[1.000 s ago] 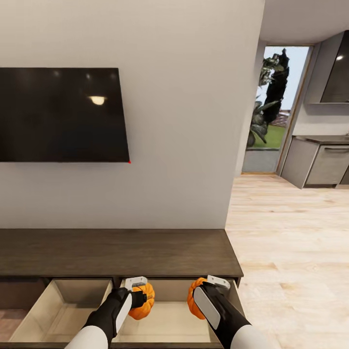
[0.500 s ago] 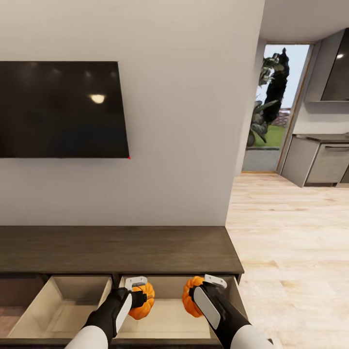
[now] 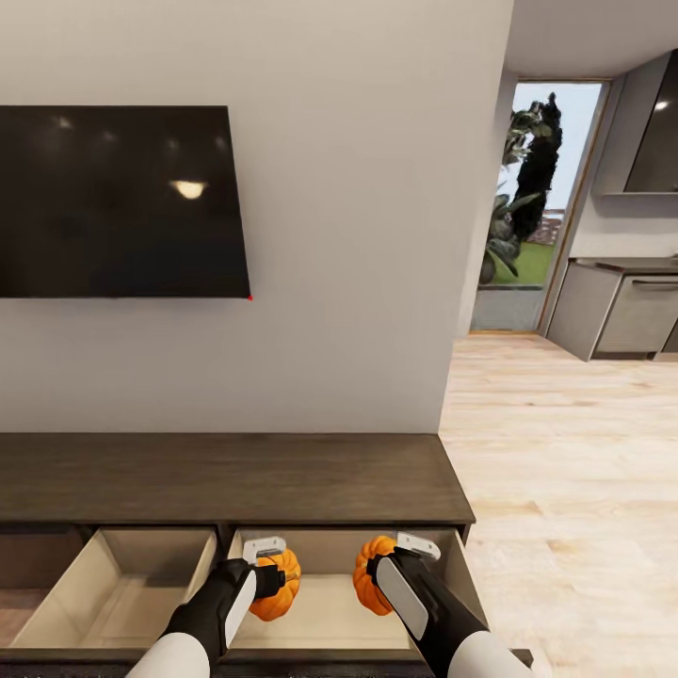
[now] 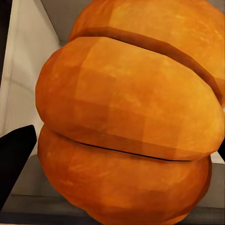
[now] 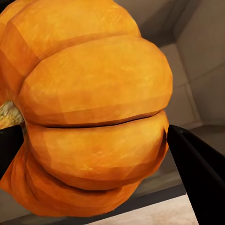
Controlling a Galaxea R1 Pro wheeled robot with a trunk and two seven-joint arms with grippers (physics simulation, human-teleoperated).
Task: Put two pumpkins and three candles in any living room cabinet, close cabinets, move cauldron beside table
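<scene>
- Over the open right-hand drawer point(image 3: 325, 621) of the dark-brown cabinet point(image 3: 226, 478), the left gripper point(image 3: 267, 575) pinches one pumpkin point(image 3: 279, 584) and the right gripper point(image 3: 394, 568) pinches the other pumpkin point(image 3: 369, 574), each fruit hanging in the air just ahead of its gripper.
- Both pumpkins sit side by side above the drawer's pale floor, near each other but apart; a second drawer point(image 3: 122, 598) stands open to the left.
- From the head camera, a black wall screen point(image 3: 118, 202) hangs above the cabinet, and a doorway with greenery point(image 3: 527, 207) and grey kitchen units point(image 3: 621, 315) lie off to the right across a pale wood floor point(image 3: 565, 471).
- The left wrist camera presses in close: orange ribs of the left-hand pumpkin point(image 4: 131, 117) run crosswise between dark fingers point(image 4: 14, 159), drawer wall behind.
- The right wrist camera adds a pale brownish stem patch point(image 5: 9, 115) at the right-hand pumpkin's point(image 5: 93, 108) edge, so its stem axis lies sideways, not upright.
</scene>
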